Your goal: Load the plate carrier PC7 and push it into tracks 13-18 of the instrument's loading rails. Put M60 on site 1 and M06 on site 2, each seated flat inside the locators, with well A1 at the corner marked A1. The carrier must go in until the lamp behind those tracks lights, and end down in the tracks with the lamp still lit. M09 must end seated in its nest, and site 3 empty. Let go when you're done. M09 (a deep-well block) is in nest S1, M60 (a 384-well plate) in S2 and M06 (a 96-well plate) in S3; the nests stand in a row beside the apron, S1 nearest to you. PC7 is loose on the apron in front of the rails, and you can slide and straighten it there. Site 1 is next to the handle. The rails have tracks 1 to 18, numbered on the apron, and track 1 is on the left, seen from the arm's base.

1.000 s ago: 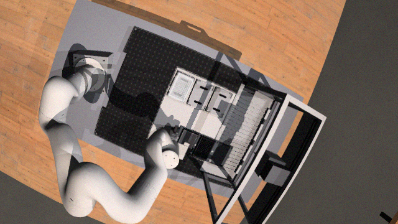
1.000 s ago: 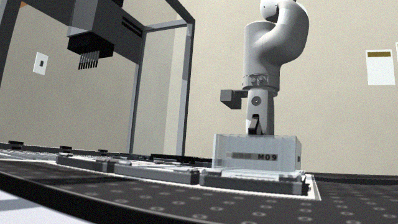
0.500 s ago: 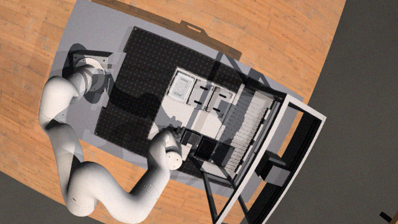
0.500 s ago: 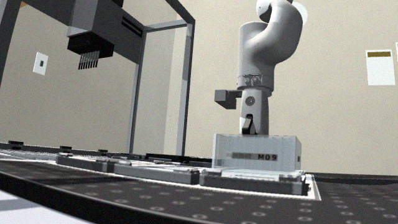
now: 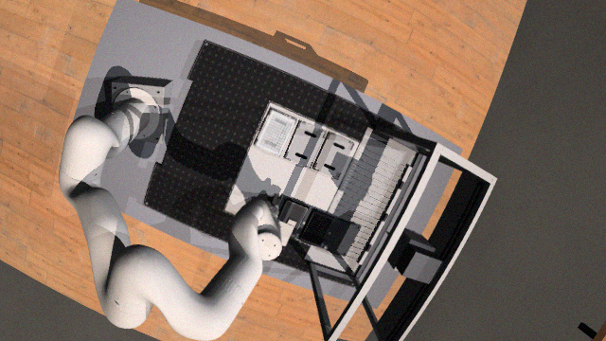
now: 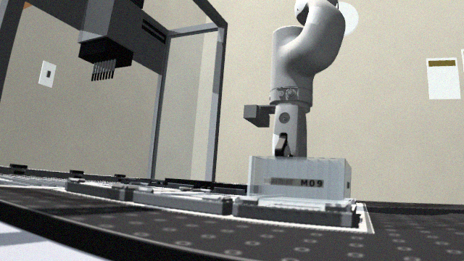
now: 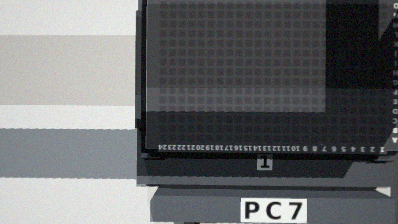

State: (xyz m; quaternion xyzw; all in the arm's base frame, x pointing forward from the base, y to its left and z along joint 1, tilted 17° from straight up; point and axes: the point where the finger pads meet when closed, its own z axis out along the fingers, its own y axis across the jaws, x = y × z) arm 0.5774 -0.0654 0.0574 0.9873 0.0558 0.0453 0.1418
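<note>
On the carrier (image 7: 210,202), a fine-welled plate (image 7: 250,80) is seated at site 1, near the tabletop's edge by the rails; two nests are emptied, the deep block (image 6: 299,177) remains nested. The gripper (image 6: 282,145) is held spread, grasping nothing. Pushing into the rails is judged left.

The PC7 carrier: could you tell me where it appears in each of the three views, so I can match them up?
Top: the PC7 carrier lies lower centre, just right of the gripper, before the rails.
Exterior: not identifiable; the M09 block stands in front of that area.
Wrist: it fills the centre and right, its PC7 label at the bottom edge, with a 384-well plate on site 1.
Shared landmark: that dark plate, also visible in the top view.
</note>
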